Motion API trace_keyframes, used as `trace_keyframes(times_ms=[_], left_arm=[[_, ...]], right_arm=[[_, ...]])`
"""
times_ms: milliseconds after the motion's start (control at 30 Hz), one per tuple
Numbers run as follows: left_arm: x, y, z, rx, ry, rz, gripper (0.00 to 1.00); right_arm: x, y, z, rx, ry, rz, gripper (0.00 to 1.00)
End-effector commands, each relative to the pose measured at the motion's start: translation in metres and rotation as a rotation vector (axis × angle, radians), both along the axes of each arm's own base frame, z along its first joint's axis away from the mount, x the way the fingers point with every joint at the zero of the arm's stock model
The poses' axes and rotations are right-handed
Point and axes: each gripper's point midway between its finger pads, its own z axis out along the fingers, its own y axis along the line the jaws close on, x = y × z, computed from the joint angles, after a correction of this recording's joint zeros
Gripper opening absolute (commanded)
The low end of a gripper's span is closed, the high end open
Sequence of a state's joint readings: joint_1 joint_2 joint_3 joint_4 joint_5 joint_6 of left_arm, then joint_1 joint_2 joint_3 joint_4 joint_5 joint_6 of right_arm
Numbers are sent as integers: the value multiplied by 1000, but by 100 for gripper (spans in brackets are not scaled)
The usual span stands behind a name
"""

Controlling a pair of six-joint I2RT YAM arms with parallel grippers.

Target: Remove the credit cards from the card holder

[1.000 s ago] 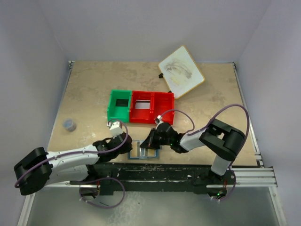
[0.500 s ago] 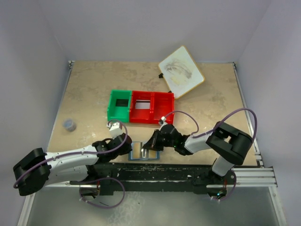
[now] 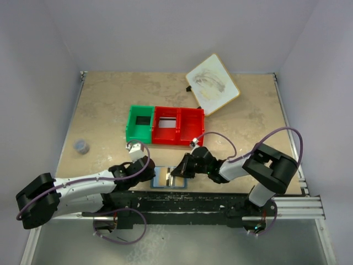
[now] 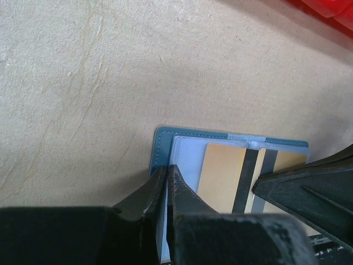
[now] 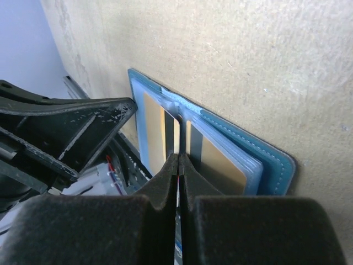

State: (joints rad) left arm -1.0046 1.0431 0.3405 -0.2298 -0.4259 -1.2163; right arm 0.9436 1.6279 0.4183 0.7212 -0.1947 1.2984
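Note:
The card holder (image 3: 160,178) lies open at the table's near edge, dark blue outside (image 4: 164,144) with pale blue sleeves (image 5: 276,160). Tan-orange credit cards with dark stripes (image 4: 223,171) (image 5: 223,163) sit in its panels. My left gripper (image 3: 151,171) (image 4: 167,170) is shut on the left edge of the pale inner panel. My right gripper (image 3: 177,172) (image 5: 178,159) is shut over the middle fold, pinching a thin leaf seen edge-on. It looks like a card, though a sleeve is possible. The two grippers face each other across the holder.
A green bin (image 3: 139,122) and a red double bin (image 3: 177,126) stand just behind the holder. A white wood-rimmed board (image 3: 212,84) lies at the back right. A small grey-blue object (image 3: 81,146) sits at the left. The black mounting rail (image 3: 182,199) runs right below the holder.
My right gripper has slid to the right across the holder, its elbow swinging out. My left gripper kept its grip on the holder's left edge and stayed in place.

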Motion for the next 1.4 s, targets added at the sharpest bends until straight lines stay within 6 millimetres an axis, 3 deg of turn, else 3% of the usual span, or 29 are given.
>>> trace_keyframes(times_ms=[0, 100, 267, 367, 433, 567, 733, 900, 1033, 1200, 1367], left_arm=[[-8, -1, -2, 22, 26, -48, 0], [0, 1, 17, 20, -19, -33, 2], [15, 13, 56, 53, -113, 26, 17], [17, 1, 70, 12, -126, -8, 20], [15, -18, 73, -56, -121, -67, 20], [3, -43, 56, -129, -53, -152, 18], [-9, -35, 17, -72, 51, -131, 12], [-9, -20, 10, -22, 50, -94, 10], [-10, -23, 4, -34, 57, -103, 9], [-23, -27, -19, -89, 122, -88, 4], [-26, -18, -24, -84, 122, -52, 3]], right_arm=[[4, 13, 12, 66, -25, 29, 0], [8, 15, 8, 72, -14, 9, 0], [8, 8, 3, 51, 12, -34, 0], [9, 8, 4, 30, 2, -22, 0], [8, 9, 5, 36, 2, -15, 0], [8, 8, 5, 39, 5, -21, 0], [8, 9, 8, 42, -1, -16, 1], [10, 12, 9, 41, -7, -6, 1], [12, 16, 15, 66, -23, 0, 4], [14, 29, 24, 93, -41, 23, 10], [11, 33, 28, 170, -26, 13, 15]])
